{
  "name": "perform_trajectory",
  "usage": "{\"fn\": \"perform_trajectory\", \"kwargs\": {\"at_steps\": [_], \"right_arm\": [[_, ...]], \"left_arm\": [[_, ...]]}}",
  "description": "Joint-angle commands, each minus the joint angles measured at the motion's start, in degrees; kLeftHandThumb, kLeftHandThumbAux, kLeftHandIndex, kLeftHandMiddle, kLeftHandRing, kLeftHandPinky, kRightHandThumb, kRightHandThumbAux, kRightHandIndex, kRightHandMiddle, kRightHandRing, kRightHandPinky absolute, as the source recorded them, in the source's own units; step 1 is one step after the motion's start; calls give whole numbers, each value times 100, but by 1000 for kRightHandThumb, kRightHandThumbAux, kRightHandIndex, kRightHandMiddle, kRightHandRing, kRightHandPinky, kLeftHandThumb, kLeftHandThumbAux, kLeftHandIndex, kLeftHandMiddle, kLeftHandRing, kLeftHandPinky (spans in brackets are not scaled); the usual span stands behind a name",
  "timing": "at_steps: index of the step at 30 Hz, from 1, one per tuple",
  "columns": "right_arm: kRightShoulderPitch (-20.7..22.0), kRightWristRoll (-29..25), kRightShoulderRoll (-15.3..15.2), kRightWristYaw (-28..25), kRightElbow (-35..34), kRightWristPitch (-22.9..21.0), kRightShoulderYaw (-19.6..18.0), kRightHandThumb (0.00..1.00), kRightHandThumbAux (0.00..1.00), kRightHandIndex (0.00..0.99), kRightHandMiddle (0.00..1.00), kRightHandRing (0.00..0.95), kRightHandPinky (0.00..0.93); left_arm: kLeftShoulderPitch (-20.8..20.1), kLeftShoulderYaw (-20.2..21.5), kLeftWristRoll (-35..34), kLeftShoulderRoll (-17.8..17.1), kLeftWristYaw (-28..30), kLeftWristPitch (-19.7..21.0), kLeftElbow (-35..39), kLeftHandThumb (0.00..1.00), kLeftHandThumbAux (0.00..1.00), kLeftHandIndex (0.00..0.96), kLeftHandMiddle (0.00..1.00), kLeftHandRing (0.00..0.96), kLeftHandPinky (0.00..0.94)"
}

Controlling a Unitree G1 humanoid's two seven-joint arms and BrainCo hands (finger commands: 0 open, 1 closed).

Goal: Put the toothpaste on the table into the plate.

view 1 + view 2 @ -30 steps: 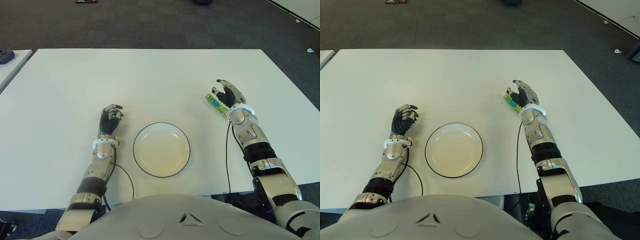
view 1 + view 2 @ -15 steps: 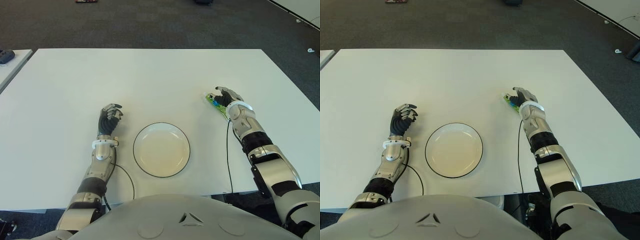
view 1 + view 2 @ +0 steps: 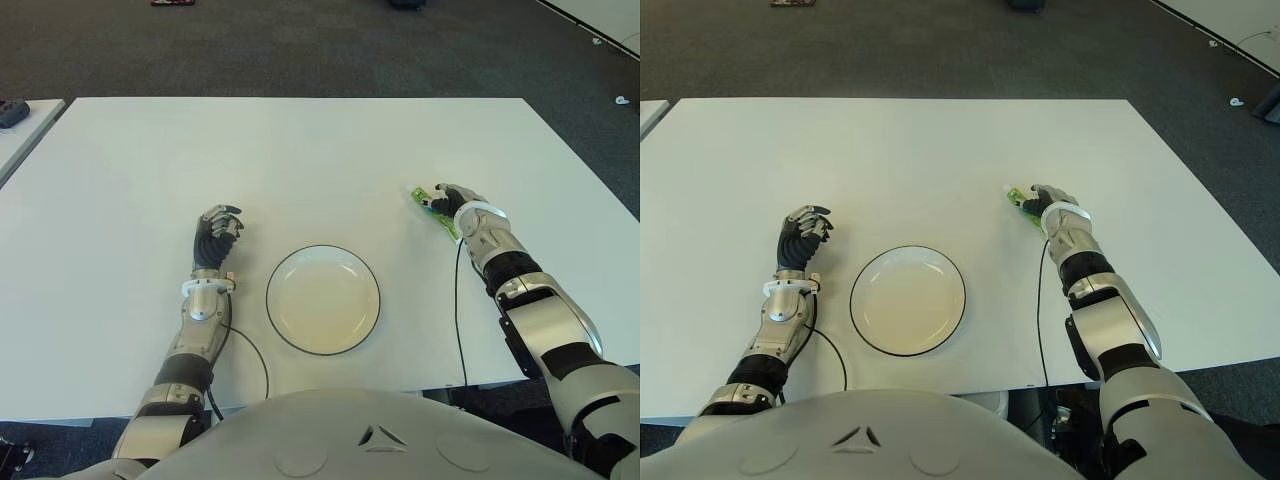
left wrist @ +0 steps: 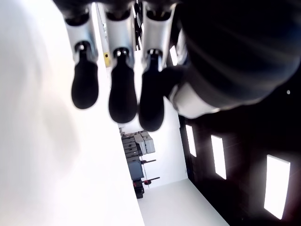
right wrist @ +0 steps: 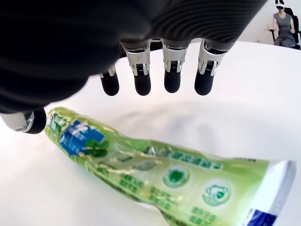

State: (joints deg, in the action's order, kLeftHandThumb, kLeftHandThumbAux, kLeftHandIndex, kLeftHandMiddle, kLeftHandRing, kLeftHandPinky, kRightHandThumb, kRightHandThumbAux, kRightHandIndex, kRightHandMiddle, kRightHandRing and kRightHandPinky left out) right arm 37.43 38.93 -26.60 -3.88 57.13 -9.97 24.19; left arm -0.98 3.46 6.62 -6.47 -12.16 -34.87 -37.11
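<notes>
A green toothpaste tube (image 3: 430, 206) lies flat on the white table (image 3: 300, 160), to the right of the plate. My right hand (image 3: 452, 198) is down over the tube's near end. In the right wrist view the fingers (image 5: 171, 77) arch just above the tube (image 5: 155, 167) with the thumb (image 5: 26, 121) beside its cap end; they are spread and do not close on it. The round white plate (image 3: 269, 300) with a dark rim sits empty at the front centre. My left hand (image 3: 216, 232) shows left of the plate, fingers (image 4: 122, 92) curled and holding nothing.
A second table with a dark object (image 3: 12, 112) stands at the far left. Dark carpet surrounds the table. A black cable (image 3: 457, 310) runs along my right forearm. A seated person (image 5: 283, 21) shows far off in the right wrist view.
My right hand has tipped forward and come down from an upright pose onto the toothpaste. The tube has not shifted. The left hand has stayed put.
</notes>
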Motion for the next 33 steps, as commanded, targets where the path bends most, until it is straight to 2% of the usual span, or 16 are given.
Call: {"fn": "perform_trajectory", "kwargs": {"at_steps": [1,9,18,28,33], "right_arm": [[119,81,47,-188,180,123,212,406,234,0,0,0,0],[102,70,35,-264,373,292,394,368,252,0,0,0,0],[100,66,134,-277,753,432,558,340,244,0,0,0,0],[132,233,481,-128,1457,529,867,335,218,0,0,0,0],[149,284,619,-115,1550,504,977,349,211,0,0,0,0]], "left_arm": [[181,-7,-19,74,44,-84,-207,696,718,440,717,697,655],[121,62,-237,68,253,-245,-413,695,718,440,714,693,635],[138,88,-274,51,284,-219,-387,695,718,440,718,698,652],[157,114,-329,91,240,-172,-330,695,719,439,712,691,638],[147,128,-356,107,249,-186,-364,694,719,439,702,684,634]]}}
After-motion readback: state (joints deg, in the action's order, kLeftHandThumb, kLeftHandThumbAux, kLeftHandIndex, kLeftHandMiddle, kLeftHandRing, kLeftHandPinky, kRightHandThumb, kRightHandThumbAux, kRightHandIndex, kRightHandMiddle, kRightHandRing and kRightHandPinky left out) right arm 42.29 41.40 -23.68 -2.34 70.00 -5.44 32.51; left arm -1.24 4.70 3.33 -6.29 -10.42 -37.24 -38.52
